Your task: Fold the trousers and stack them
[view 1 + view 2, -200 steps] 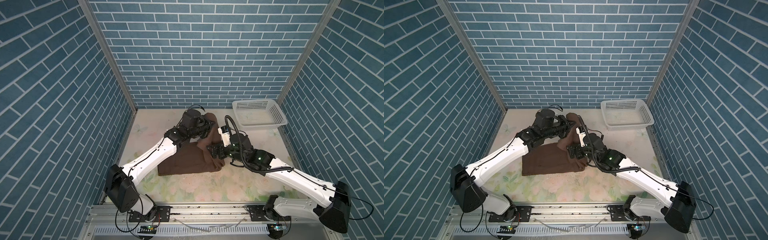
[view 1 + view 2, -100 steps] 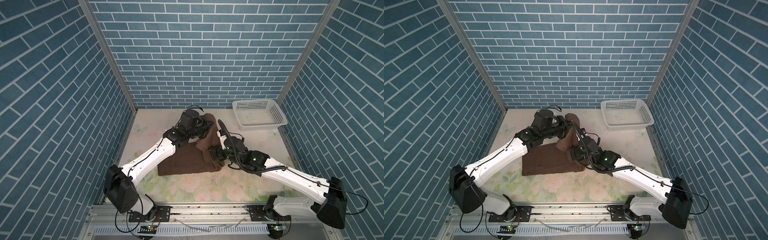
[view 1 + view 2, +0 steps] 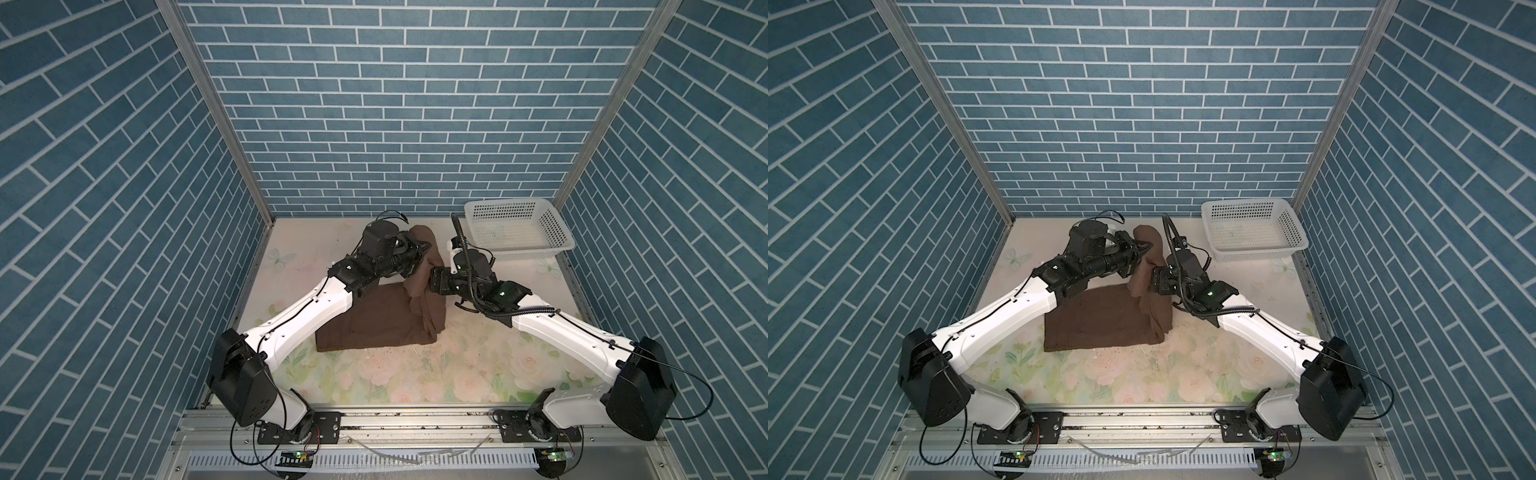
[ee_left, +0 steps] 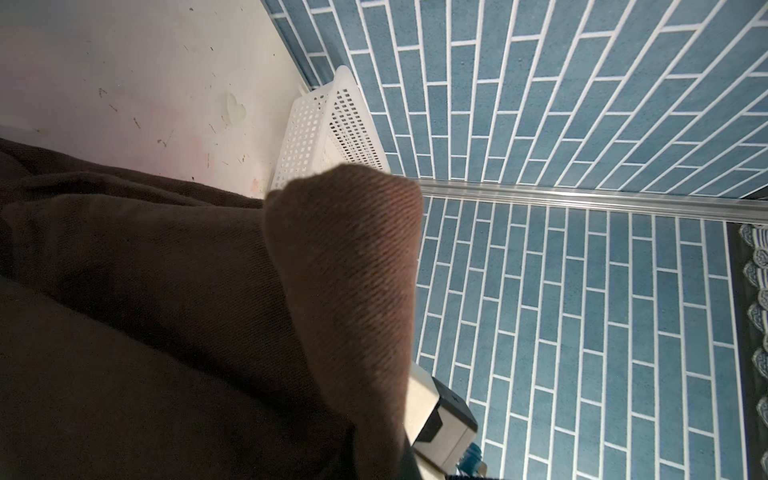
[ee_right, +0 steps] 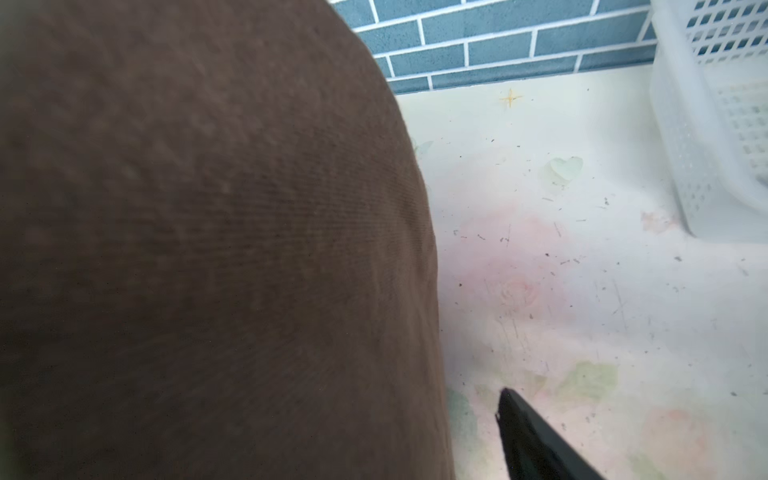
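Observation:
The dark brown trousers (image 3: 374, 320) lie partly folded on the table in both top views, with their right end pulled up into a hanging fold (image 3: 1146, 270). My left gripper (image 3: 427, 248) is raised over the back of the table and is shut on the top of that fold. In the left wrist view the cloth (image 4: 345, 266) drapes over the jaws, and only part of one finger (image 4: 440, 415) shows. My right gripper (image 3: 430, 284) is open and pressed against the hanging fold from the right. In the right wrist view one black finger (image 5: 536, 444) stands clear of the cloth (image 5: 208, 249); the other is hidden behind it.
A white perforated basket (image 3: 515, 224) stands in the back right corner, close behind my right wrist. Blue brick walls close in the table on three sides. Floral tabletop (image 3: 415, 374) lies bare in front of the trousers.
My right gripper has sunk a little, moved sideways and turned onto the hanging fold, its jaws narrowing a little. The left gripper has kept its hold, almost still.

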You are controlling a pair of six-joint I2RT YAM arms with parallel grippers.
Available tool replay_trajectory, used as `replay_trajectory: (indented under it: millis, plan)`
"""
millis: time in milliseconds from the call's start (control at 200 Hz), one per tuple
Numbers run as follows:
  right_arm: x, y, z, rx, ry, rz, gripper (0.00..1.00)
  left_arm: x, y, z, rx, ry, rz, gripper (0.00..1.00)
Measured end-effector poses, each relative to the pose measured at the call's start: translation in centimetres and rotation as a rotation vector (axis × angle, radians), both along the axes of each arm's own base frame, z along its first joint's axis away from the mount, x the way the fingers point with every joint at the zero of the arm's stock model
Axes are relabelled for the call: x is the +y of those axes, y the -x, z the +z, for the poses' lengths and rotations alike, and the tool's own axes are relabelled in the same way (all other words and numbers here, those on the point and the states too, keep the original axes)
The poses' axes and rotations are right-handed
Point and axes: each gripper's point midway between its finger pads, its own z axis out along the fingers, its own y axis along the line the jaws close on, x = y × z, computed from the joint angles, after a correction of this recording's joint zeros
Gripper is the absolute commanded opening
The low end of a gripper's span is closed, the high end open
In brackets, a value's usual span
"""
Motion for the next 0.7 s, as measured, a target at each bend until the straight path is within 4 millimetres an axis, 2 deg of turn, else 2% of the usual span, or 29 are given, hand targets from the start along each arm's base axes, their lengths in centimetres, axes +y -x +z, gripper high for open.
replay_trajectory:
  millis: [110, 265, 340, 425, 530, 600, 700]
  plan:
    - [-0.3, 1.1, 1.6, -0.003, -0.037, 0.024, 0.90, -0.5, -0.3, -0.6, 0.012, 0.003, -0.010, 0.00]
    - [-2.5, 4.2, 6.3, -0.062, -0.118, 0.053, 0.89, -1.5, -0.9, -2.9, 0.058, -0.019, -0.028, 0.00]
    - [-4.1, 5.9, 8.5, -0.099, -0.151, 0.060, 0.85, -2.0, -1.3, -3.8, 0.074, -0.025, -0.036, 0.00]
    - [-4.9, 7.2, 10.0, -0.126, -0.179, 0.076, 0.75, -2.5, -1.6, -4.3, 0.086, -0.028, -0.043, 0.00]
    - [-4.6, 7.5, 9.7, -0.110, -0.175, 0.106, 0.65, -3.2, -1.7, -4.3, 0.086, -0.021, -0.058, 0.00]
    - [-3.7, 7.2, 8.3, -0.071, -0.154, 0.124, 0.64, -3.6, -1.7, -4.1, 0.085, -0.016, -0.067, 0.00]
    - [-2.2, 6.4, 5.3, 0.008, -0.108, 0.149, 0.64, -3.9, -1.5, -3.8, 0.082, -0.011, -0.077, 0.00]
